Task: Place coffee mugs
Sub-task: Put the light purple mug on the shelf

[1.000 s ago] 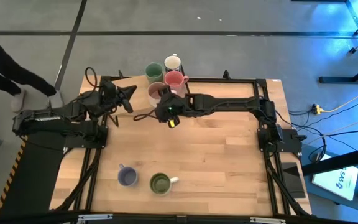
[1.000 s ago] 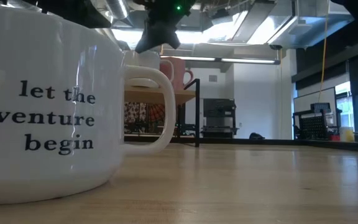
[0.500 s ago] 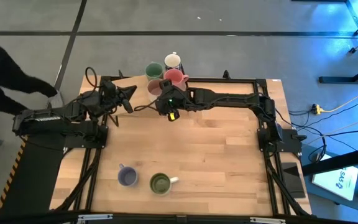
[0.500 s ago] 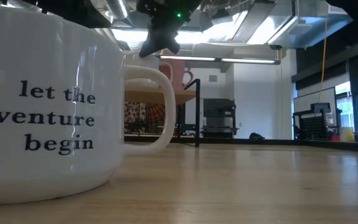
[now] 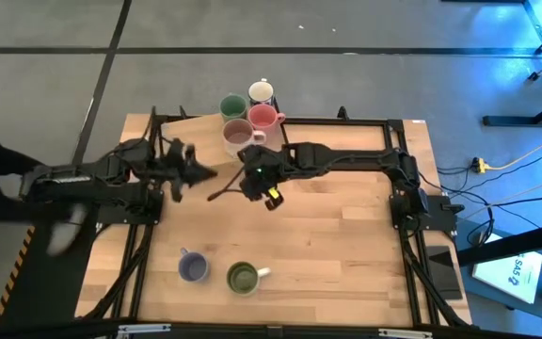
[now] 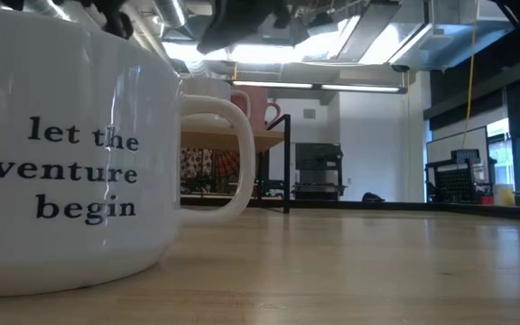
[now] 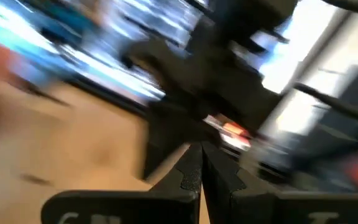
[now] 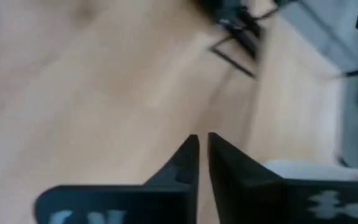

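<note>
right gripper (image 5: 252, 185): my jaws clenched, empty
left gripper (image 5: 194, 175): clenched, empty
nearest mug: pale mug (image 5: 238, 135) just beyond my right gripper, far side

The high view looks straight down on the whole worktop (image 5: 327, 235) and both arms, with floor showing around it; the low view sits at board level, facing level across the wood into the room, so near a white mug (image 6: 70, 153) that it fills the picture's left; each wrist view looks forward past its own dark fingers, well above the wood; all four share the worktop surface.
</note>
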### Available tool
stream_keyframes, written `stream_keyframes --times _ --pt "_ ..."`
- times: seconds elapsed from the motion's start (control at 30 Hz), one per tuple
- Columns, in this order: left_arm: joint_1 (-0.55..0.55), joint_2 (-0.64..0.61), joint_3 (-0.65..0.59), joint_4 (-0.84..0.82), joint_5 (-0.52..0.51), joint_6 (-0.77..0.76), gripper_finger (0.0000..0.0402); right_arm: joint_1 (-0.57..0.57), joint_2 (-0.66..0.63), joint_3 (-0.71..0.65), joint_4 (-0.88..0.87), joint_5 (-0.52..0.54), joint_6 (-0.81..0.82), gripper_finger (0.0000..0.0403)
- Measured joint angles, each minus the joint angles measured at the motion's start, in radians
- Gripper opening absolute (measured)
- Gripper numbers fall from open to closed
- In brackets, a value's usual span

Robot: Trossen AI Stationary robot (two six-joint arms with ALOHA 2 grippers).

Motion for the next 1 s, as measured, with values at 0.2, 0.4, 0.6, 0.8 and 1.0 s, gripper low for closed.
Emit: stream_keyframes --times 0.2,0.4,0.6,0.8,1.0 --pt "-0.177 0.010 0.000 0.011 0.155 -0.248 0.0000 0.039 0.000 0.005 -0.152 -0.004 0.021 0.0102" --pt "-0.413 0.010 0.000 -0.046 0.070 -0.393 0.0000 0.063 0.000 0.005 -0.270 -0.005 0.055 0.0155" --pt "-0.644 0.039 0.000 -0.215 -0.004 -0.603 0.0000 0.070 -0.002 0.005 -0.388 0.005 0.072 0.0155" --pt "-0.852 0.138 0.000 -0.310 -0.059 -0.740 0.0000 0.068 -0.004 -0.023 -0.389 0.011 0.107 0.0148" --pt "-0.948 0.260 0.000 -0.318 -0.115 -0.740 0.0025 0.068 -0.005 -0.097 -0.328 0.012 0.129 0.0147"
